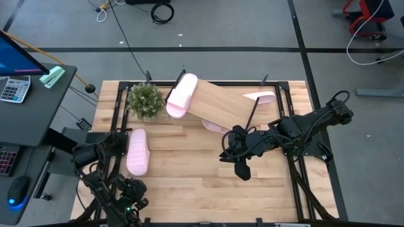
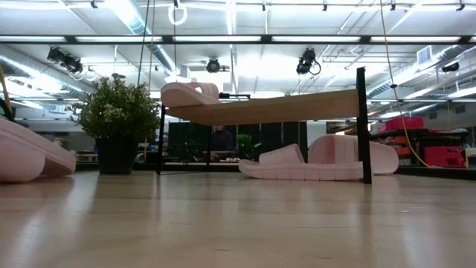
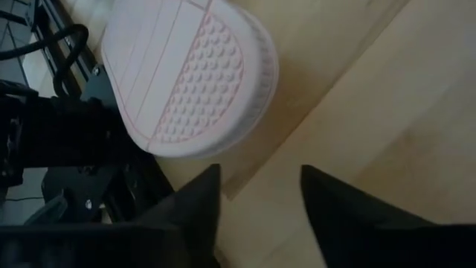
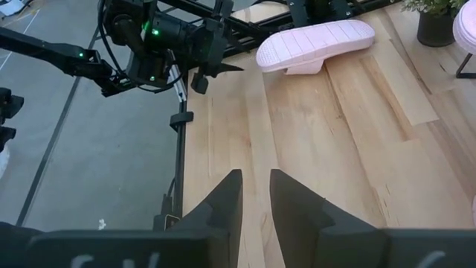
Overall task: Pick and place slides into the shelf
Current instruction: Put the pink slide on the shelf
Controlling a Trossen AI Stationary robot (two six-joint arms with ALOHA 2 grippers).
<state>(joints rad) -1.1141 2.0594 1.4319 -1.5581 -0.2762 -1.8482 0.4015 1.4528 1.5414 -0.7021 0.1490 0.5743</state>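
Just beyond left gripper (image 3: 256, 197): slide (image 3: 190, 74)

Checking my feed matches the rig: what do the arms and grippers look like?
Both arms are dark, jointed and draped in looping black cables. The right gripper and left gripper each have two black, wedge-shaped fingers tapering to points. Small green lights glow on the left arm's wrist.

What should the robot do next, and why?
Probably bring the left gripper over the slide beside it and grasp it. That slide lies sole-up on the table, only one slide sits on the shelf, and the left fingers are open and empty.
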